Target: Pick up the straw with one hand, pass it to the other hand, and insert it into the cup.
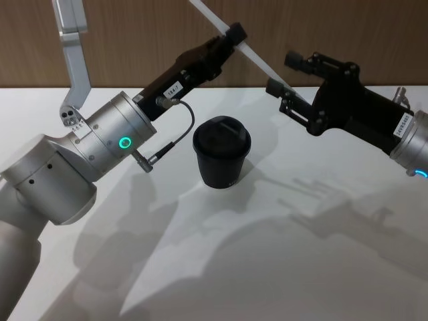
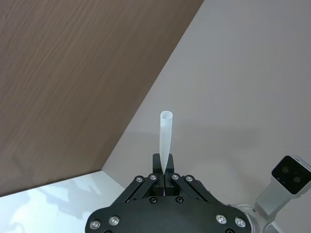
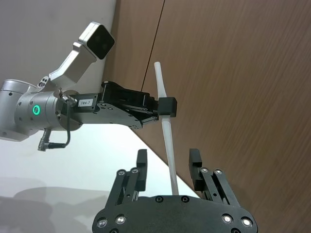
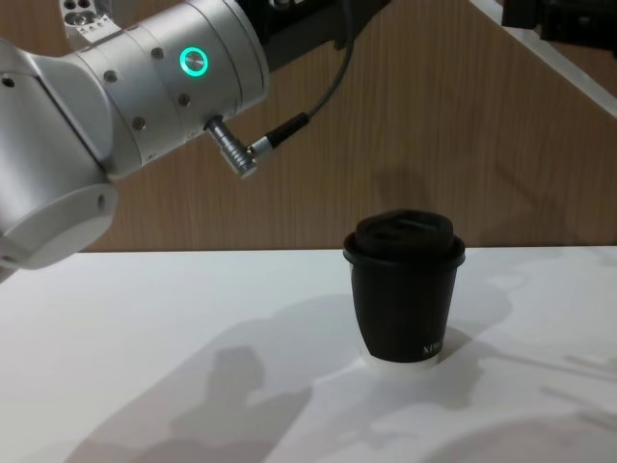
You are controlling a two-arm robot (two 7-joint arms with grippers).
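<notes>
The thin white plastic straw (image 1: pixel 257 59) is clamped aslant above the table (image 1: pixel 321 267), beyond the black lidded paper cup (image 1: pixel 222 152), in the left gripper's (image 1: pixel 234 33) jaws. The right gripper's (image 1: pixel 286 73) jaws are spread around its lower end. Released before these close, it would probably fall.

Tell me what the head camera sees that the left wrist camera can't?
The head view adds the black lidded cup standing on the table, and the right pincer open around the lower part of the white straw. The left wrist view adds the straw's open round end, seen looking along the tube. Both share the white straw and the left pincer shut on it.
</notes>
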